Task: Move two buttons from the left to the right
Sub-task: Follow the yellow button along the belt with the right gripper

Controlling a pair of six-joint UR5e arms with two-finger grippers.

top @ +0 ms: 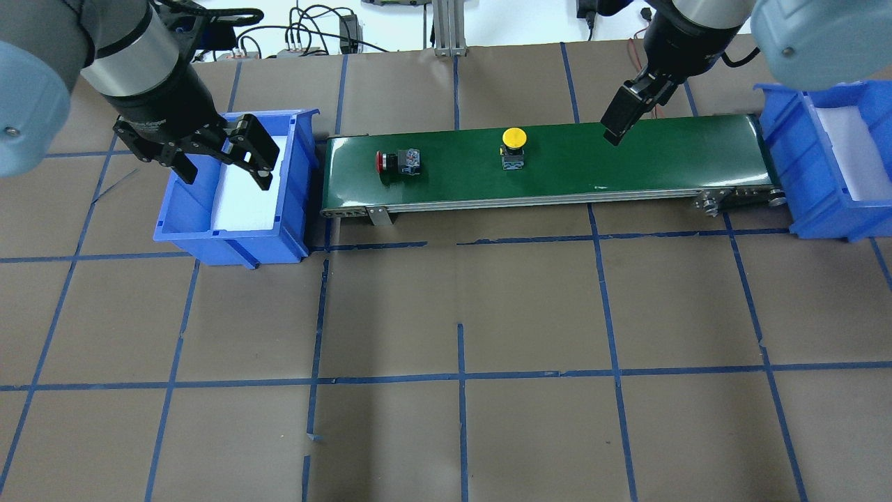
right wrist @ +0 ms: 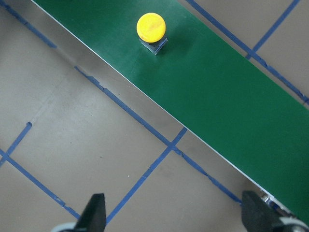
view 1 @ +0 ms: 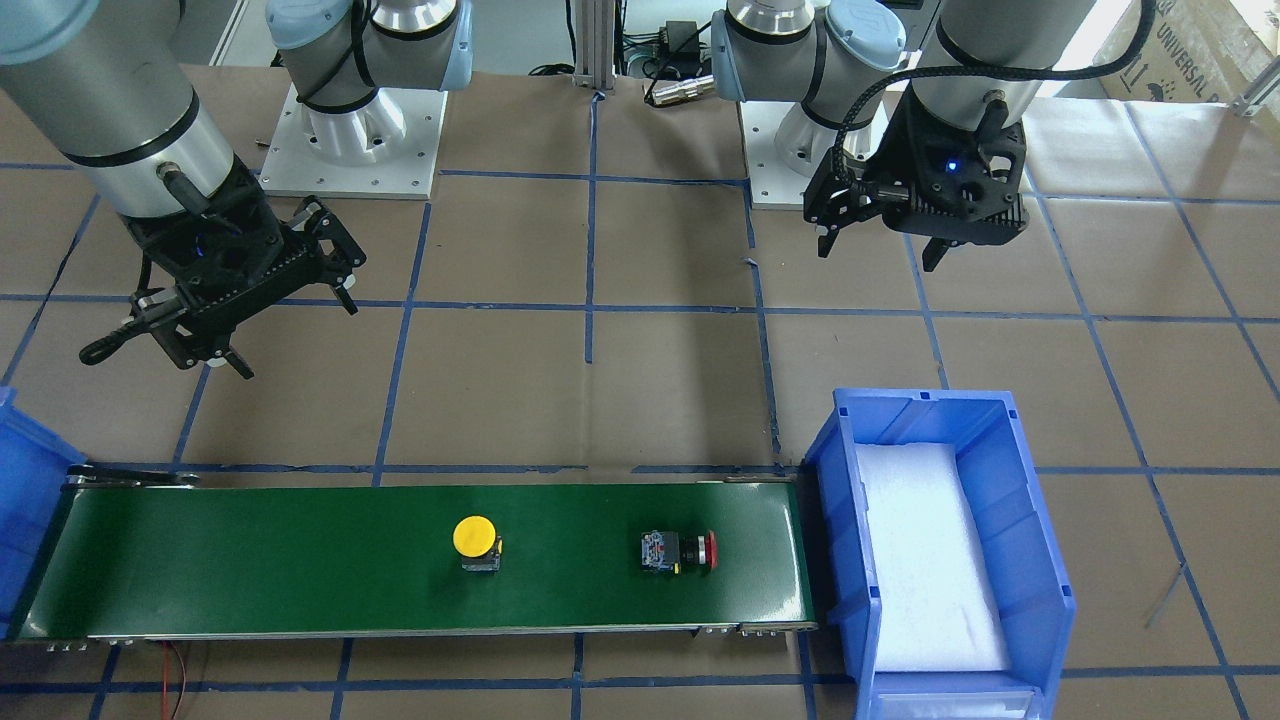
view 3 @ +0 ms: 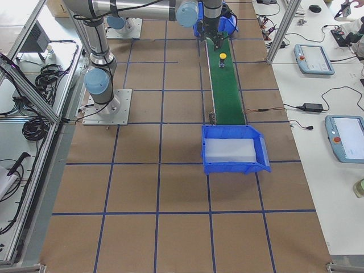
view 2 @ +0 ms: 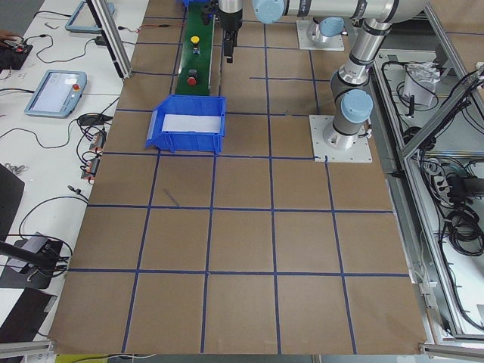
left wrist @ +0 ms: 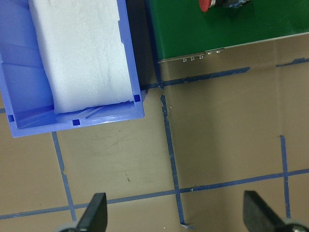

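The yellow-capped button stands upright mid-belt; it also shows in the overhead view and the right wrist view. The red mushroom button lies on its side on the green conveyor belt, near the end by my left bin; it also shows from overhead and at the top edge of the left wrist view. My left gripper hangs open and empty above the table short of the left bin. My right gripper is open and empty, above the table short of the belt.
A blue bin with a white foam liner stands at the belt's left end. A second blue bin with foam stands at its right end. Brown paper with blue tape lines covers the table. Both arm bases are bolted at the back.
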